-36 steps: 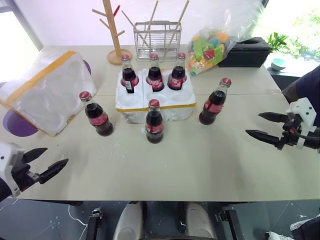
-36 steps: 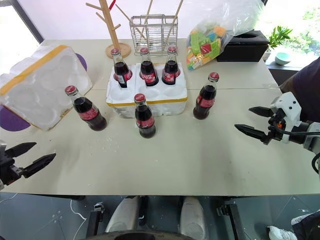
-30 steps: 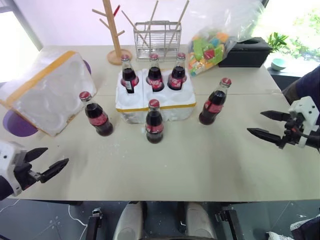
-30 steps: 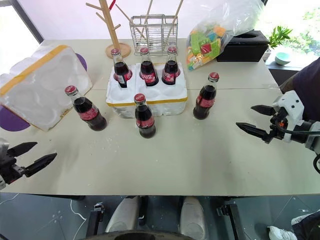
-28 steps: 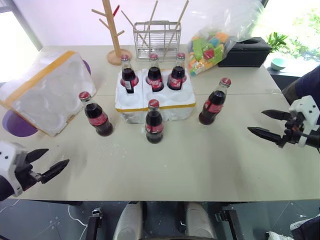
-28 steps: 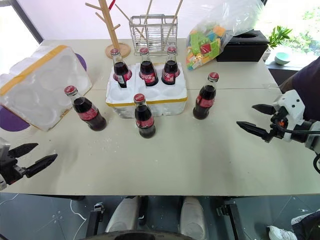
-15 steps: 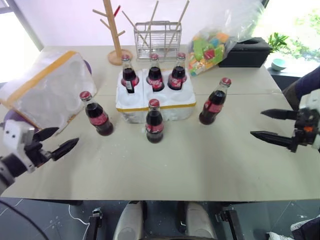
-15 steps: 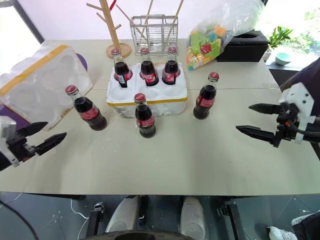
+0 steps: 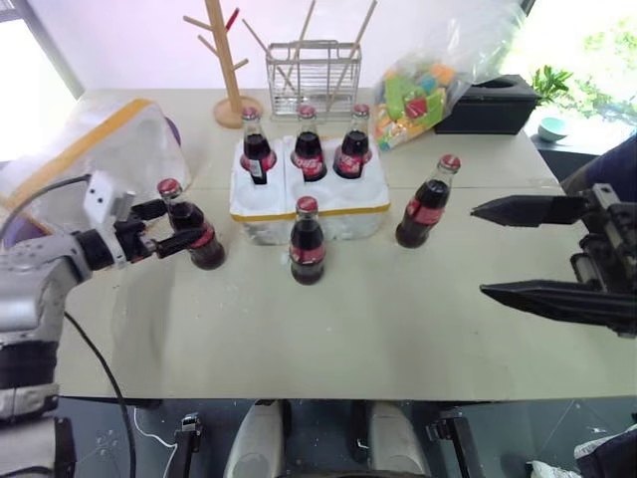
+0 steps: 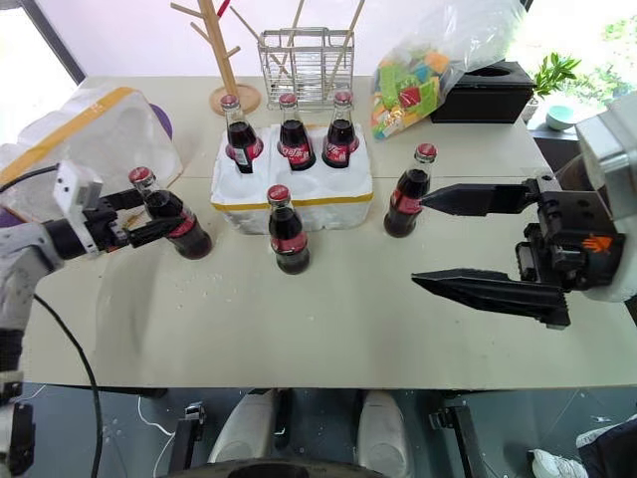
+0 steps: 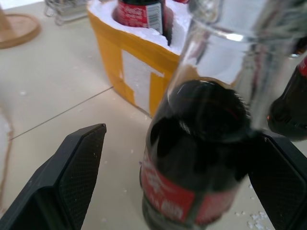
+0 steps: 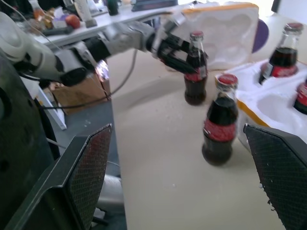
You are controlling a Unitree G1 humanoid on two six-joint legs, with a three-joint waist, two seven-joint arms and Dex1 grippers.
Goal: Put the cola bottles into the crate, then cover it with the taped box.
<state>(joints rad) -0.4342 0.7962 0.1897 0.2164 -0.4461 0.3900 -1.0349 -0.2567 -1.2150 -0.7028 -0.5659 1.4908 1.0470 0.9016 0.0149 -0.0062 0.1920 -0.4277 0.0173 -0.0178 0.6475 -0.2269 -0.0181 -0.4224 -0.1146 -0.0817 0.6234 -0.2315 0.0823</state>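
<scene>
head views: the crate (image 9: pixel 309 204) sits mid-table w/ three cola bottles in its back row of wells, left (image 9: pixel 256 149), mid (image 9: pixel 308 147) and right (image 9: pixel 352 145); its front wells show bare foam. three more bottles stand upright on the table (image 9: pixel 398 329): one (image 9: pixel 307 244) just in front of the crate, one (image 9: pixel 428 204) off its right side, one (image 9: pixel 189 227) off its left side. the left gripper (image 9: pixel 171 225) has its jaws spread wide w/ that left-side bottle between the two black fingers, one finger each side of the glass; whether they touch it i can't tell from here, looks like not quite. the taped box (image 9: pixel 95 164) lies tilted at the far left, behind the left arm, yellow band across its top. the right gripper (image 10: pixel 468 244) hangs above the table's right side, pointing left, jaws released and wide, nothing in them, near the right-side bottle but apart from it. behind the crate: a wire rack (image 9: pixel 314 75), a wooden peg stand (image 9: pixel 231 65), a clear bag of coloured blocks (image 9: pixel 438 70), a black box (image 9: pixel 493 105). left wrist view: the bottle (image 11: pixel 206 158) fills the gap between the fingers (image 11: pixel 72 177), small gaps visible both sides; crate corner w/ yellow tape just behind it. right wrist view: own fingers (image 12: pixel 86 167) far apart; past them the front bottle (image 12: pixel 219 120) beside the crate, and further off the left gripper (image 12: pixel 177 48) round its bottle (image 12: pixel 194 72), taped box behind.
</scene>
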